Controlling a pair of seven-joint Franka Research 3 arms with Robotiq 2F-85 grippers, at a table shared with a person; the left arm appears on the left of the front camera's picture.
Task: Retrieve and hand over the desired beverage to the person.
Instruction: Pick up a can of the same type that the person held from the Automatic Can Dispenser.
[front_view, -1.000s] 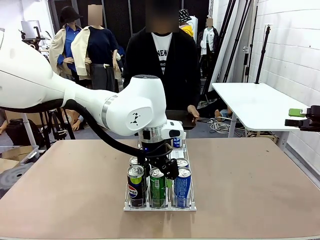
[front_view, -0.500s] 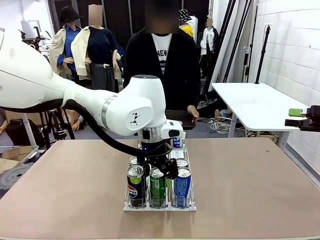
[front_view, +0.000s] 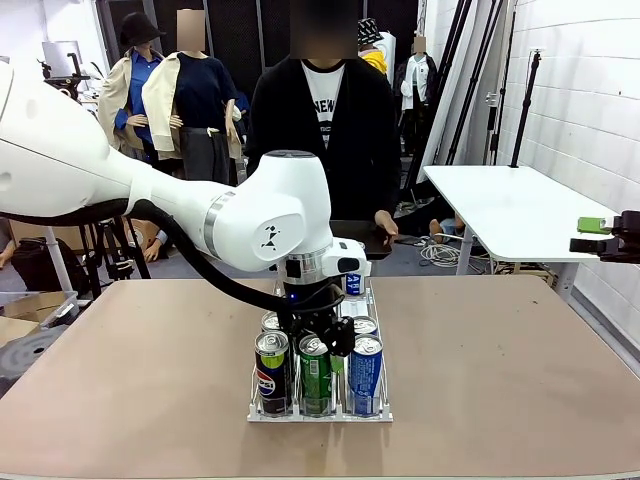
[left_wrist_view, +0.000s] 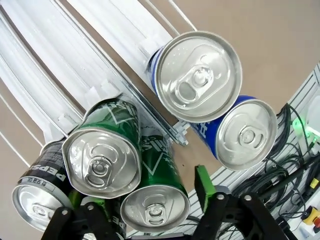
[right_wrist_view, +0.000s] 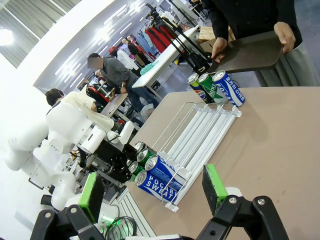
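My left hand (left_wrist_view: 142, 207) is low over the white rack (front_view: 318, 413) on the counter (front_view: 500, 380), fingers (left_wrist_view: 204, 184) at both sides of a green can (left_wrist_view: 156, 212) in the middle lane; whether they press it I cannot tell. My right hand (right_wrist_view: 152, 187) is spread wide.

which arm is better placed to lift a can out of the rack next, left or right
Left. The left claw is down in the rack, fingers either side of a green can. The right claw hangs open beyond the table's right edge, far from the rack.
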